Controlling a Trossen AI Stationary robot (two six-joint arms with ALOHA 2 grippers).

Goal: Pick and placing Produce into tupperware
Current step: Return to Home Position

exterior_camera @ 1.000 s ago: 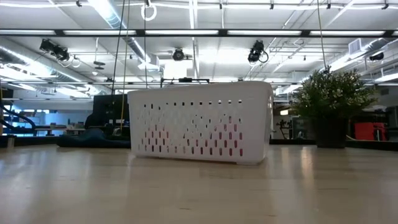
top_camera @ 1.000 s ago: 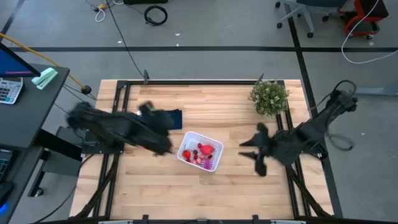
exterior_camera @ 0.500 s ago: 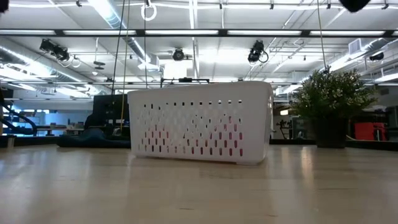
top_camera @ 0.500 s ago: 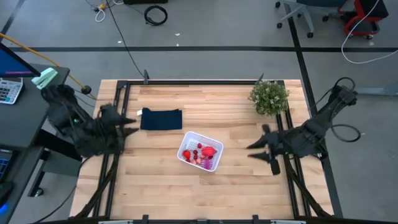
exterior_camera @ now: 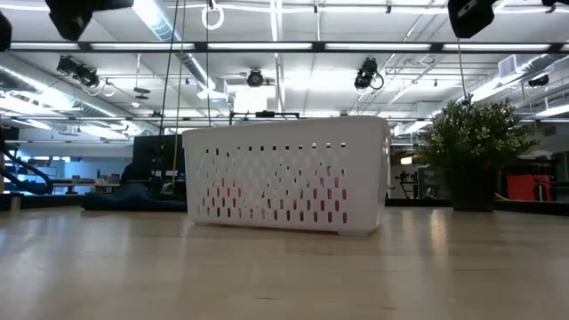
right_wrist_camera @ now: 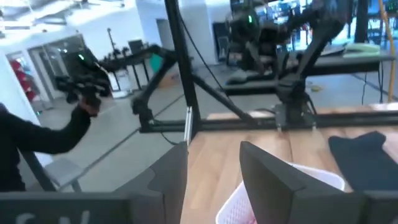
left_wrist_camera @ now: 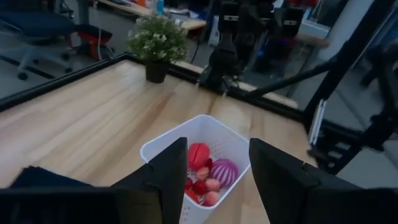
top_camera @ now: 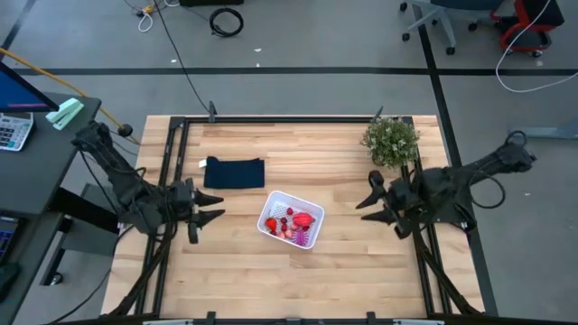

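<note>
The white tupperware stands near the table's middle, with perforated walls in the low view. The produce lies inside it: a larger red piece, a purple ribbed ball and small red and pink bits. My left gripper hovers open to the left of the tupperware, pointing at it. My right gripper hovers open to the right of it, also pointing at it. Neither holds anything.
A dark navy folded cloth lies on the far-left side of the tupperware. A green potted plant stands at the far right corner. In the right wrist view a person's dark sleeve shows beyond the table. Bare wood lies along the near edge.
My left gripper has drawn back from the tupperware's left side toward the table's left edge, then swung a little nearer and back toward the tupperware. My right gripper has shifted slightly toward the far edge. The tupperware and produce have stayed in place.
</note>
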